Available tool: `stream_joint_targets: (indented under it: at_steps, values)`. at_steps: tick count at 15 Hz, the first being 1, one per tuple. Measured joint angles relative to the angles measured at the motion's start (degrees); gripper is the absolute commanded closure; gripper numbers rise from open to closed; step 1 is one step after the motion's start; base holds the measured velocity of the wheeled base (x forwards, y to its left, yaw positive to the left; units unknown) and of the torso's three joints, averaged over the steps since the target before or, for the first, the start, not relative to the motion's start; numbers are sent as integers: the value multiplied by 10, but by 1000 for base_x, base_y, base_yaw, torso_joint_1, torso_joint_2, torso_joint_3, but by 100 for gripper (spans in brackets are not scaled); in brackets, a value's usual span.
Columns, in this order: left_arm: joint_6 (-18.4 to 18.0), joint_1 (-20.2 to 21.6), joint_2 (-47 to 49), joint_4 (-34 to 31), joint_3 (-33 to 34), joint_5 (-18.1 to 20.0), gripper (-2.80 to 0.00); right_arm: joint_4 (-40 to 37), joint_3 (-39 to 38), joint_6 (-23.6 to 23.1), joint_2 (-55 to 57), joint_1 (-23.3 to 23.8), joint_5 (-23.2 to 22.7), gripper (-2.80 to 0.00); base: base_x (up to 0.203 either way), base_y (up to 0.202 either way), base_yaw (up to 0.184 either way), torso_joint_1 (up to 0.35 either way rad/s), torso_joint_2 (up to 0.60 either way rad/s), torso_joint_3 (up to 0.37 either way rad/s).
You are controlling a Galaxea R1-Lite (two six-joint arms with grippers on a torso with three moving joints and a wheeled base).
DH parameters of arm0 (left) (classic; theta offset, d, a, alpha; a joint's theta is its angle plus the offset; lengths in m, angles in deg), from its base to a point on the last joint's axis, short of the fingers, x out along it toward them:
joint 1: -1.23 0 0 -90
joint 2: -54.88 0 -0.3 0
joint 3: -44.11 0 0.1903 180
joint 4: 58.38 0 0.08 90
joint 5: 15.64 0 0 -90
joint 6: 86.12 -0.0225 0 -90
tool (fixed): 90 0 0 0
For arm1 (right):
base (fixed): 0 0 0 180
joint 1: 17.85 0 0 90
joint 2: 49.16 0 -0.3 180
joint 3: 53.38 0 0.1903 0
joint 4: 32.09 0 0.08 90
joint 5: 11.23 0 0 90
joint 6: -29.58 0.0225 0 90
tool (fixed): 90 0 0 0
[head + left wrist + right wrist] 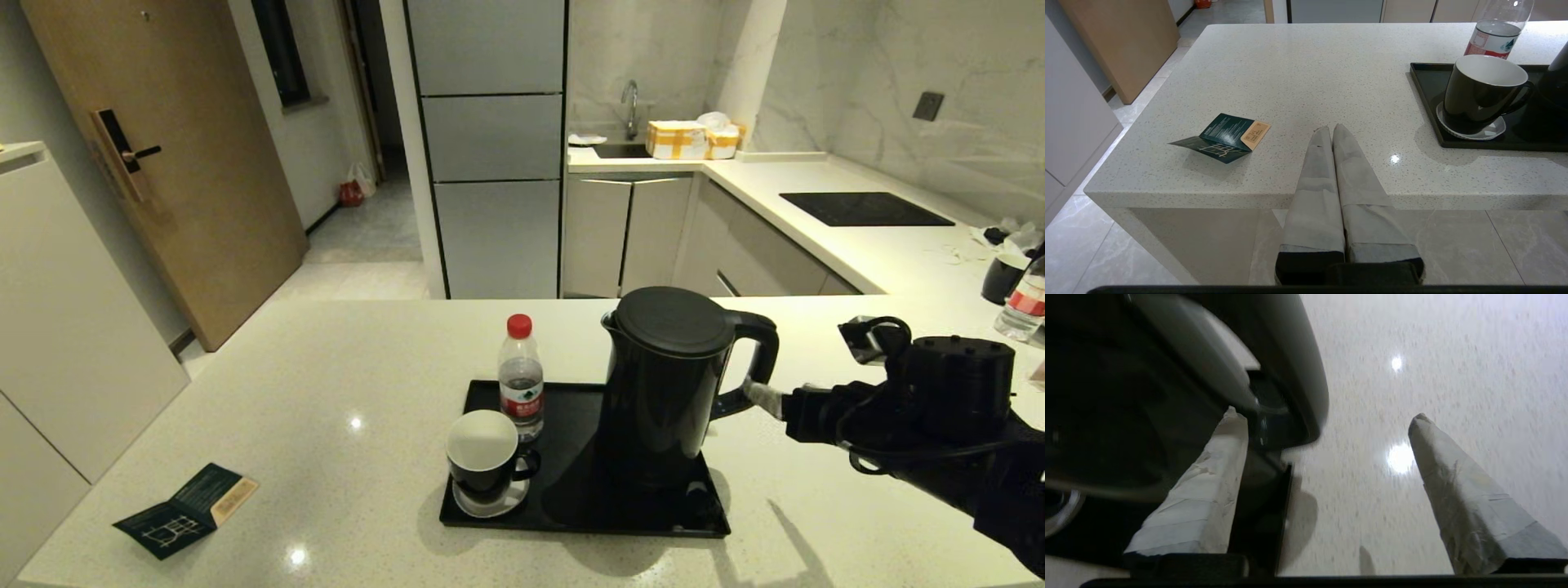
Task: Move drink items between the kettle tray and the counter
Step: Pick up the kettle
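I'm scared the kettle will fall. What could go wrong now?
1. The open right gripper is at the kettle handle. One finger is by the loop, the other out over the counter. A poor grab could tip the tall kettle.
2. The cup and bottle share the tray, so a swinging kettle might knock them.
3. The kettle sits near the tray's rim and could catch on it.

A glossy black plastic finish is shown by the kettle (665,384) and by the tray (571,506). The counter (326,425) is polished speckled stone, with lamp glints mirrored. At the tray's 9 o'clock, a folded paper leaflet (186,510) is seen. The right gripper's fingers (1457,486) are wrapped in creased pale tape.
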Motion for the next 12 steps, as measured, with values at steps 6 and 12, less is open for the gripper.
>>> stream_joint_targets:
  at_steps: [6, 12]
  values:
    - [0, 0, 0, 0, 0, 0, 0, 143, 15, -2, 92, -2, 12, -280, 0, 0, 0, 0, 0, 0]
    - [0, 0, 0, 0, 0, 0, 0, 187, 18, -31, 138, -2, 37, -280, 0, 0, 0, 0, 0, 0]
